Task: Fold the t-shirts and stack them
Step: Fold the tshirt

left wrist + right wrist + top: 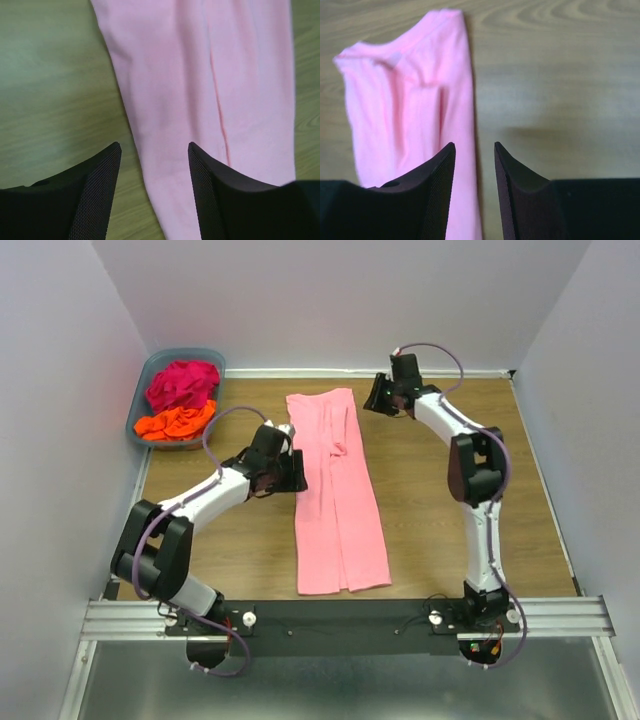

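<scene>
1. The light pink cotton t-shirt [335,502] lies flat in the middle of the table as one long narrow strip. Its sides are folded inward and its collar end is farthest from the arm bases.
2. The strip runs from far to near and drifts slightly rightward toward its near end. In the left wrist view a fold edge runs down the length of the pink t-shirt [200,75].
3. In the right wrist view the collar end of the pink t-shirt [405,100] shows a few soft wrinkles.
4. The left gripper [296,472] sits at the shirt's left edge, about a third of the way down from the collar. In its own camera the left gripper [154,150] has its black fingers spread wide. Nothing is between them, and the shirt's edge and bare wood show below the gap.
5. The right gripper [378,396] hangs just off the shirt's far right corner. The right gripper [474,146] has its fingers parted by a narrower gap and pinches nothing, with the shirt's right edge lying under that gap.
6. The crumpled magenta t-shirt [182,383] and the bunched orange t-shirt [175,424] lie in the grey-blue plastic basket [187,352]. The orange one is nearer the arms.
7. The basket stands in the far left corner of the brown wooden tabletop [450,530], well apart from the pink shirt.
</scene>
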Controlling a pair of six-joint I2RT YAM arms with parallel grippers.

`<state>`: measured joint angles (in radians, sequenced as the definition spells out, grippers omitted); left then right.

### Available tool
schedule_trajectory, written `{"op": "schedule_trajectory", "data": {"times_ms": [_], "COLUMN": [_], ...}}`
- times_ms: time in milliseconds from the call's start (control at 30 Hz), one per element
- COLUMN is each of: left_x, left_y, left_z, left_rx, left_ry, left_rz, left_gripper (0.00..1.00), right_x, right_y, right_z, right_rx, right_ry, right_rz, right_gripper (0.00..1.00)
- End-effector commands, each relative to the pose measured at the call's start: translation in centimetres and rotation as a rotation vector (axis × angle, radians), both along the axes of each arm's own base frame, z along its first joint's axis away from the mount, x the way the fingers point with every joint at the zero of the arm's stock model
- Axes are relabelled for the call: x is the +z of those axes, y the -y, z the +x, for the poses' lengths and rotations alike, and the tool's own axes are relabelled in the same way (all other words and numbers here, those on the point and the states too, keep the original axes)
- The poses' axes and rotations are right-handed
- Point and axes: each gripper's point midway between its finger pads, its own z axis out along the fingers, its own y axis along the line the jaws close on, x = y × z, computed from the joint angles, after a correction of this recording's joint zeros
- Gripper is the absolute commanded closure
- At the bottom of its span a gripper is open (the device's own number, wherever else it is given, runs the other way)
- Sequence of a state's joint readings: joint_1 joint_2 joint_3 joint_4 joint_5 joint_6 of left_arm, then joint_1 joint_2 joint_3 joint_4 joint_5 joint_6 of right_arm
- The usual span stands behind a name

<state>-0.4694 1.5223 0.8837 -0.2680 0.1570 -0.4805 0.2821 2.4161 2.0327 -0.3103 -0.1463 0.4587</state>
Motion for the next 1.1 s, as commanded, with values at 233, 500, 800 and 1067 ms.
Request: {"op": "schedule_trajectory", "data": {"times_ms": [233, 500, 800, 1067], "left_x": [6.8, 5.9, -0.2, -3.9], "left_y": [1.8, 4.1, 5.2, 5.7], "left_z": [6.1, 10.6, 12.8, 15.2], "left_rx": [0.116, 0.098, 0.086, 0.041], "left_ry": [0.134, 0.153, 0.074, 0.060], "left_rz": [-0.090, -0.073, -0.017, 0.062], "left_gripper": [0.59, 0.59, 0.59, 0.59], "right_x": [4.8, 1.1, -2.3, -5.9], "right_y": [-1.2, -1.9, -2.5, -2.5], "right_z": [-16.3, -20.0, -20.9, -19.1], "right_rx": [0.227, 0.290, 0.273, 0.238], "right_ry": [-0.099, -0.189, -0.280, -0.323], "right_rz": [0.023, -0.008, -0.020, -0.068], "right_gripper": [0.63, 0.63, 0.55, 0.55]}}
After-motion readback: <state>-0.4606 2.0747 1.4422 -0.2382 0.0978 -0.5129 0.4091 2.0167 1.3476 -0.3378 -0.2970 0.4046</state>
